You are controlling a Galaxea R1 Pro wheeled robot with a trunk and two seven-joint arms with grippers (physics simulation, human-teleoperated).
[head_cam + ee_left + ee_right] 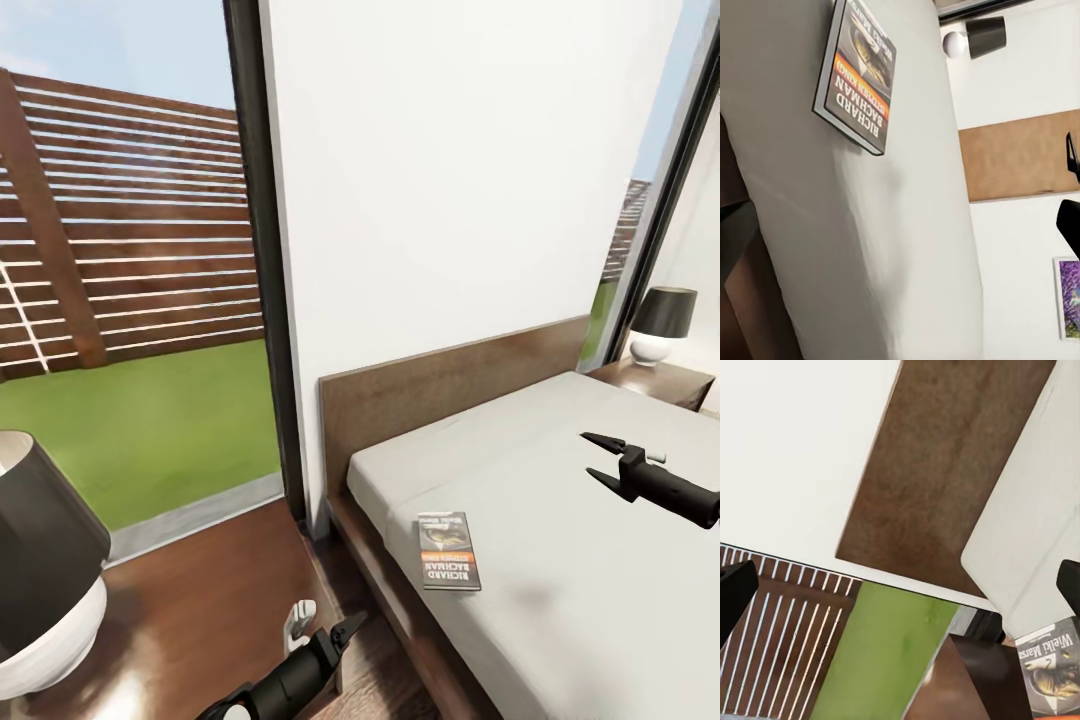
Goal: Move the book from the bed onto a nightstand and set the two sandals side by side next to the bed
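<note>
1. Book (448, 551) lies flat on the bed (560, 540), near the mattress's left edge, a bit below the headboard (450, 385); cover up, orange band & white lettering visible. Left wrist view shows the same book (856, 71) on the pale mattress (870, 225).
2. Right gripper (598, 458) hangs over the bed, right of the book & well apart from it, pointing left toward the headboard; jaws apart, nothing between them.
3. Left gripper (322, 622) sits low at the near left, beside the bed frame, near side of the book, not touching it. One dark finger & a white part on the gripper show; jaws apart, empty.
4. Near-left nightstand (200, 620): dark glossy top w/ a lamp (45, 570), black shade over white base, at the left edge of view.
5. Far-right nightstand (660, 378) beyond the bed, carrying a second lamp (660, 325) of the same kind.
6. White wall (450, 180) behind the headboard; black-framed window (130, 250) to its left shows grass & a slatted wood fence.
7. Right wrist view: headboard, wall, fence, a corner of the book (1050, 664).
</note>
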